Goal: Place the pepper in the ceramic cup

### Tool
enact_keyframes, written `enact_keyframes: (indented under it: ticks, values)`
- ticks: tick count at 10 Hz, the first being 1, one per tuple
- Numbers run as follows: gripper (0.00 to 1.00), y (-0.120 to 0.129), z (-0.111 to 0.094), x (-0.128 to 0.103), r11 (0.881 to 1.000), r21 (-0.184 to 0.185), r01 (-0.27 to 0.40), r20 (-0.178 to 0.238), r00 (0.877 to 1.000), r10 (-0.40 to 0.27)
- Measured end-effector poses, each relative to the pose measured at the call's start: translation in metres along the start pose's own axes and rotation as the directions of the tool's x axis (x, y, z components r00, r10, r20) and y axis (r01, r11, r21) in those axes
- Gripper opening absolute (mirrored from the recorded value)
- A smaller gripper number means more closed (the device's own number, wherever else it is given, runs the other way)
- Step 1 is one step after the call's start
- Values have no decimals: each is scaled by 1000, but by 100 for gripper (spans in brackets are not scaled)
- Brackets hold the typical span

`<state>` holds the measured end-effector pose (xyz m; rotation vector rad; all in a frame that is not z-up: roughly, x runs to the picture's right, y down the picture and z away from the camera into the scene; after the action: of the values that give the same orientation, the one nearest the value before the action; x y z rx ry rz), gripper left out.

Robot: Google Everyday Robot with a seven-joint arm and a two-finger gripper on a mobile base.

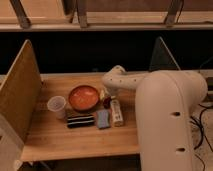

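Small dark red pepper (106, 102) right at the end effector (105, 96) (contact unclear); pale round ceramic cup (56, 106) upright, well apart.

One cup (56, 106), one bowl (83, 97), one pepper (106, 103), one bottle (117, 113), one blue pad (103, 119), one striped packet (80, 120), one claw (106, 95) (beside the bowl).

Orange bowl (83, 97) on wooden table (75, 142); blue sponge (103, 119) between striped packet (80, 120) and white bottle (117, 113)
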<state>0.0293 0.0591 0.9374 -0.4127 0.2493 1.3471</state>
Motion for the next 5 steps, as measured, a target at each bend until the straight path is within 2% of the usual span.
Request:
enact_keyframes:
  ticks: [3, 5]
  values:
    - [65, -11, 6, 4, 999, 39, 0, -28, 1000, 1]
    - [65, -26, 5, 3, 996, 82, -25, -36, 999, 28]
